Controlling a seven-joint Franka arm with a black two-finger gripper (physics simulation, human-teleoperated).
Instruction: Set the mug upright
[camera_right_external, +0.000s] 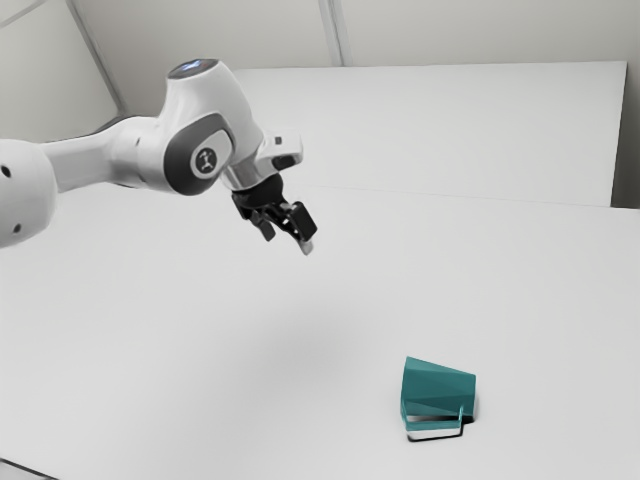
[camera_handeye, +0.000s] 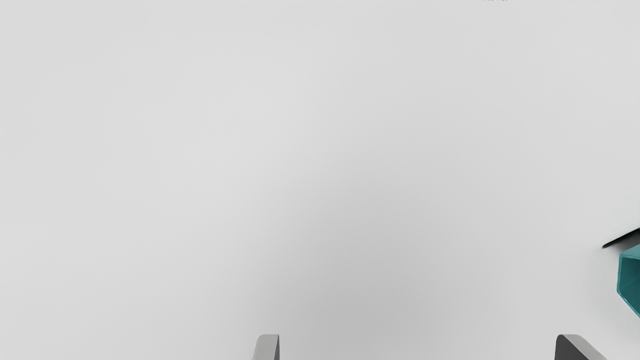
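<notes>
My gripper hangs high above the table at the exterior view's upper left, well apart from the mug. In the wrist view the gripper has its two fingertips far apart, with nothing between them. The teal mug lies on its side on the table, toward the exterior view's lower right, its handle turned toward the bottom of that view. Part of the mug appears in the wrist view beyond one fingertip, its open mouth partly visible; the rest is cut off.
The white table stretches beneath the arm and around the mug. A pale upright panel stands behind the table in the exterior view, and the arm's soft shadow falls on the tabletop.
</notes>
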